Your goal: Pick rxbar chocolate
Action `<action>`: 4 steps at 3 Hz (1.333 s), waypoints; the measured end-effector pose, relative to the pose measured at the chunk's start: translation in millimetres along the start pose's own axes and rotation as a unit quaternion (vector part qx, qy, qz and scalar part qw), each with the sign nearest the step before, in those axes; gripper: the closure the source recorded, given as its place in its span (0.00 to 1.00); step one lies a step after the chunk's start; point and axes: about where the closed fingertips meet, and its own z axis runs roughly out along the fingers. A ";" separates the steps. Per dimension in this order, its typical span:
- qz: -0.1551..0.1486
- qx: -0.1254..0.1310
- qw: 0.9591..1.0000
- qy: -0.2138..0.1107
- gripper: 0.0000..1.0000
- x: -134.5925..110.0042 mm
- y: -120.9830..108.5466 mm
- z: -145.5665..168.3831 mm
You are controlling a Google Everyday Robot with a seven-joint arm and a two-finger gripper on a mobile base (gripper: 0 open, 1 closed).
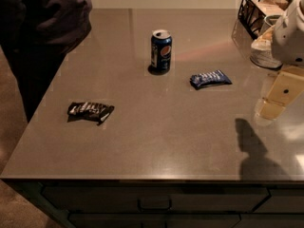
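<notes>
The rxbar chocolate (pixel 90 111), a small flat black wrapper with white lettering, lies on the grey countertop (pixel 156 141) towards its left side. My gripper (pixel 274 107) hangs at the far right edge of the view on the white arm (pixel 292 32), above the counter and far to the right of the bar. Nothing shows in it. Its shadow falls on the counter just below it.
A blue Pepsi can (pixel 161 51) stands upright at mid-counter. A blue wrapper (pixel 210 79) lies right of it. A black wire basket (pixel 259 11) sits at the back right. A person in dark clothes (pixel 42 27) stands at the left edge. Drawers (pixel 154 204) run below the front edge.
</notes>
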 end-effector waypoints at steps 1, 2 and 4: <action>0.000 0.000 1.000 0.000 0.00 -0.1 0.0 0.0; 0.000 -0.002 1.000 -0.024 0.00 -19.7 -4.1 7.3; -0.007 -0.035 0.994 -0.100 0.00 -100.2 0.4 55.7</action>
